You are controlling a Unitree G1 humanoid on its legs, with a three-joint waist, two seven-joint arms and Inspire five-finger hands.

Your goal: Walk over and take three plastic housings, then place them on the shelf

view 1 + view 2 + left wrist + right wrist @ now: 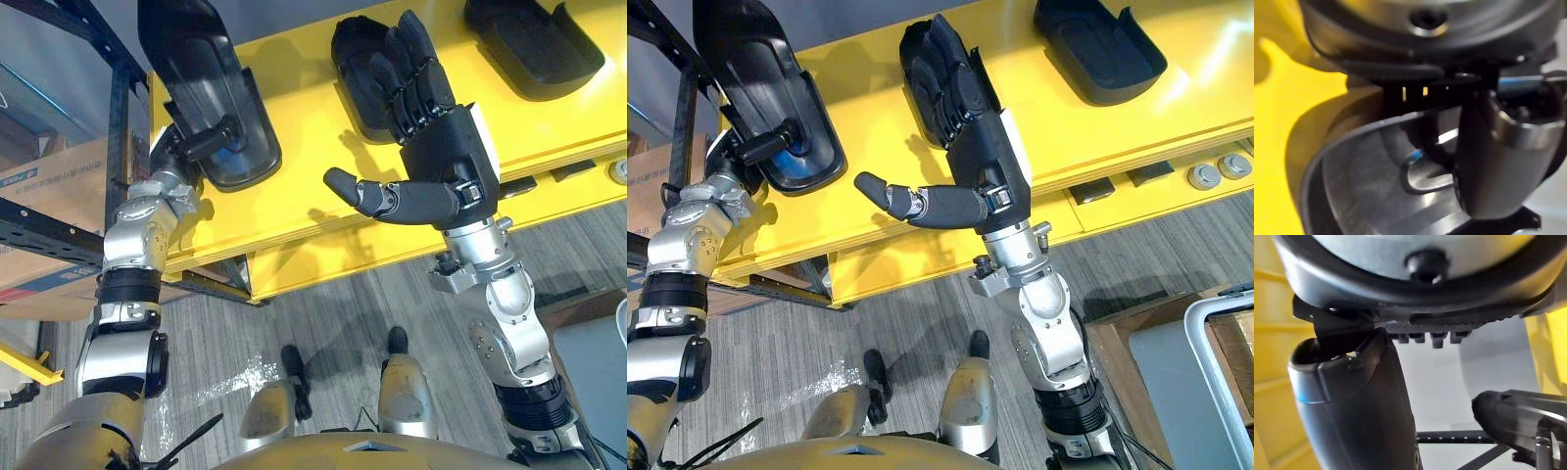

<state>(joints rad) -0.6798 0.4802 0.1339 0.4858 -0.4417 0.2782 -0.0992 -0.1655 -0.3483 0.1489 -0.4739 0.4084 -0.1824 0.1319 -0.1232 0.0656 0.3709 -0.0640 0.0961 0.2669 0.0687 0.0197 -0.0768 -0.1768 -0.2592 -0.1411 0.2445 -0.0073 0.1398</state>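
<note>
- Left wrist view: my left hand point(1498, 161) clamps the rim of the first housing point(1352, 181), thumb inside the shell, so the part stays controlled at the edge of the yellow surface point(294, 196).
- My right hand point(446, 147) is released, its straight fingers hovering over the middle housing point(353, 49).
- The third housing point(534, 39) lies well apart, further right.
</note>
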